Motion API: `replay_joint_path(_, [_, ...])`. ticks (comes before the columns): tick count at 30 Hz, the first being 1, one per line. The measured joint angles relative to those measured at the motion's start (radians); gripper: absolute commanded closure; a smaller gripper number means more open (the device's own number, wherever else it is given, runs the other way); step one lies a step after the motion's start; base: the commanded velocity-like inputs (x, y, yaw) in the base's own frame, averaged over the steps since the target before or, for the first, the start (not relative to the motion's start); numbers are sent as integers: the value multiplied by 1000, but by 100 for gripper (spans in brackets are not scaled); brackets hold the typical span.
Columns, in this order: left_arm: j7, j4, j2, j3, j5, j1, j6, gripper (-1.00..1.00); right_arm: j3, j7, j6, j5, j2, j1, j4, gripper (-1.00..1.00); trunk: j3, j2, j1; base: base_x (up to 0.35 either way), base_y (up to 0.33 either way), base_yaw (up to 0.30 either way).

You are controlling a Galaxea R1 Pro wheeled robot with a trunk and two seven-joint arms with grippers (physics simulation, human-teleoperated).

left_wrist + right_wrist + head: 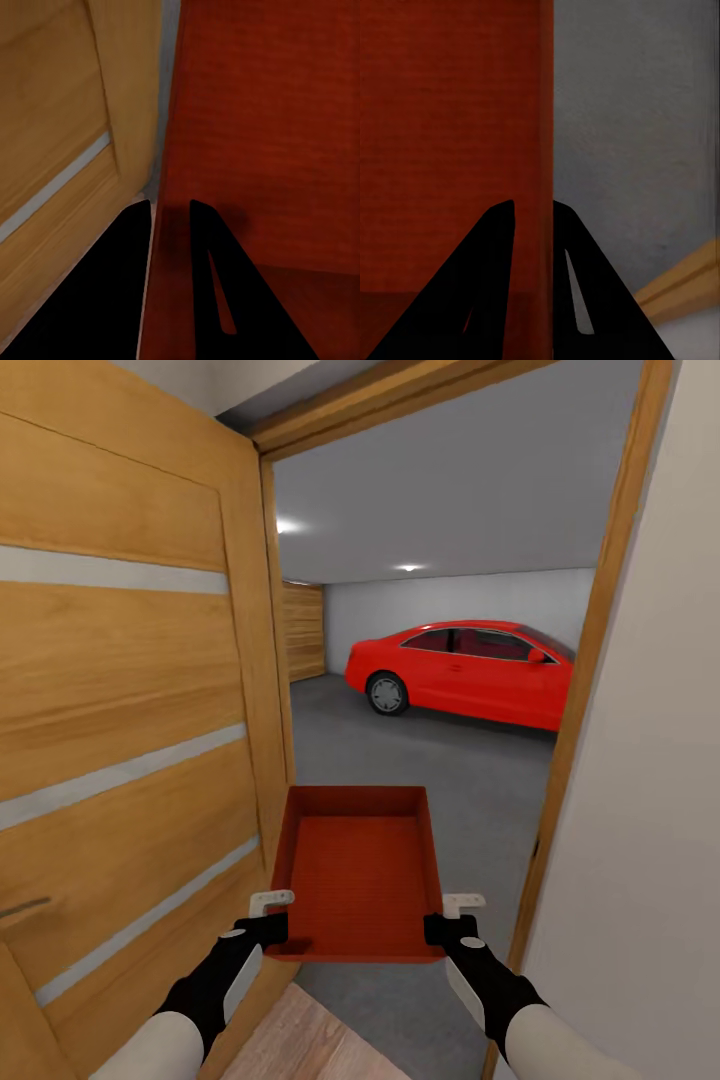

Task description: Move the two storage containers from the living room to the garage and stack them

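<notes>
Left gripper (pixel 272 916) and right gripper (pixel 452 920) each pinch a side wall of the orange-red lidless plastic bin (pixel 360 875), held level in the doorway; keep centred between the slit-windowed wooden door (pixel 120 710) and frame, then lower onto the grey concrete floor (pixel 470 790).

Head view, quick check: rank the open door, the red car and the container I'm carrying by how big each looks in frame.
1. door, largest, though it is closest to the camera.
2. storage container looks bigger than red car; the car is far off, so it comes last.
</notes>
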Motion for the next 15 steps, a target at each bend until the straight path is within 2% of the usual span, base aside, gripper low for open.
replay_joint_path(15, [0, 0, 0, 0, 1, 0, -3, 100, 1, 0, -1, 1, 0, 0, -1, 100, 0, 0, 0, 197, 219, -272])
